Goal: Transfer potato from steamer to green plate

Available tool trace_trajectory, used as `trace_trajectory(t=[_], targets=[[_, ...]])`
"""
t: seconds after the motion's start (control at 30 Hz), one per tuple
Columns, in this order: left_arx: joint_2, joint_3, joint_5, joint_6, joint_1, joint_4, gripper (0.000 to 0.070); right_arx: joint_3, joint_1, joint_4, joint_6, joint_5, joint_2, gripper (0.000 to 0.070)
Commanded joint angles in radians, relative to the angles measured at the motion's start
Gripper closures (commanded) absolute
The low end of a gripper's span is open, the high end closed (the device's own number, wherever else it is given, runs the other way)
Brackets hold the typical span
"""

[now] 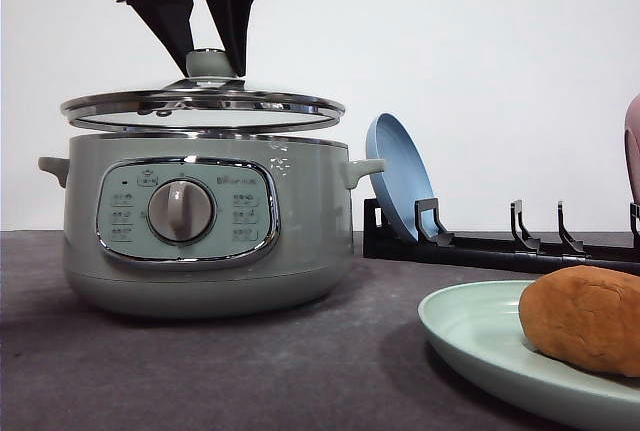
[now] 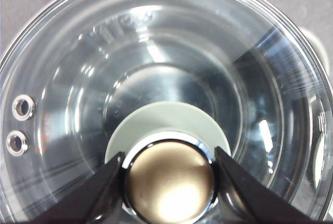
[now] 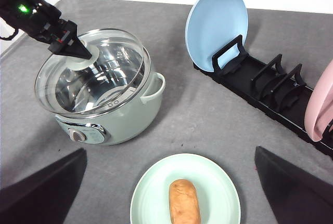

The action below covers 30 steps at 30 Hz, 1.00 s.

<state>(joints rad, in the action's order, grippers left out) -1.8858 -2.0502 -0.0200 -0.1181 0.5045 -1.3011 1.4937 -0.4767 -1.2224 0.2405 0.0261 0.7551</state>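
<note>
My left jaws [image 2: 169, 182] pinch the lid knob [image 2: 170, 182] (smooth, slippery metal, fragile glass); right jaws [image 3: 169, 193] hang wide open, empty, above the firm potato [image 3: 184, 201].

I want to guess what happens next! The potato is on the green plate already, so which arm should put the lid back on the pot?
The left. Its gripper is shut on the lid's knob, holding the glass lid just above the steamer. The right gripper is open above the potato on the green plate.
</note>
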Motion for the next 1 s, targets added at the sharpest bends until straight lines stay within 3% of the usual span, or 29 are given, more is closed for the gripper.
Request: trace_trajectory(t=[0.0, 0.97], targets=[[0.006, -0.030, 0.001, 0.009, 0.005, 0.016, 0.0700, 0.016, -0.005, 0.008, 0.008, -0.001, 0.008, 0.0045], [-0.034, -0.030, 0.001, 0.013, 0.006, 0.038, 0.0700, 0.016, -0.005, -0.014, 0.011, -0.001, 0.008, 0.0045]])
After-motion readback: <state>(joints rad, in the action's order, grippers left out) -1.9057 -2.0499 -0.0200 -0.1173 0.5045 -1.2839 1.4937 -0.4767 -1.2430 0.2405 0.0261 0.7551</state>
